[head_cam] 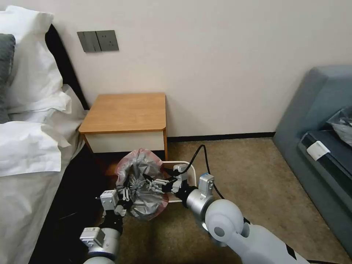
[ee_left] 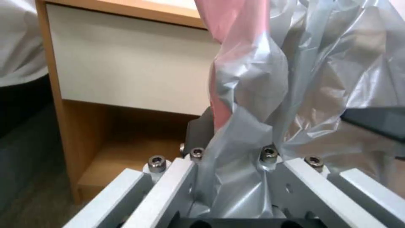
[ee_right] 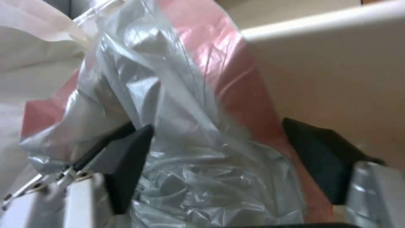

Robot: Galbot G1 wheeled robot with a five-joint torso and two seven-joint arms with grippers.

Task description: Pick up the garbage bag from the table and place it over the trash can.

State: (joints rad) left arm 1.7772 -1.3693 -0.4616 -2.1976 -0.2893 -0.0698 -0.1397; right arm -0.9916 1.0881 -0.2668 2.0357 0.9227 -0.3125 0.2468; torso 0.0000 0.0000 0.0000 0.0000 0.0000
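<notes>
Lower centre of the head view, nearest first. Left end effector (head_cam: 124, 196) comes up from the bottom edge to the near-left side of the crinkled, translucent silvery-grey plastic garbage bag with the pink rim (head_cam: 141, 183). In the left wrist view a twist of the film (ee_left: 236, 177) runs down between its fingers, which look clamped on it.

Right end effector (head_cam: 156, 185) reaches in from the lower right, pointing leftward into the bag's open mouth. In the right wrist view its two dark pads (ee_right: 126, 152) stand well apart with grey film and pink rim bunched between them; it is spread, not pinching.

The bag hangs between the two end effectors, mouth roughly upward and ballooned, pink rim ringing it. It is off the worktop and held low, over the floor.

Just behind and to the right of the bag, a strip of the small cream-beige plastic trash can with the rolled rim (head_cam: 185, 163) shows. The bag overlaps the can's left part; its right rim lies uncovered. Judgement: the bag must travel rightward and slightly away, toward the frame's centre, and the right end effector is nearer that rim.

Farther back stands the small nightstand with the orange-brown wood top and white drawer front (head_cam: 126, 112).
</notes>
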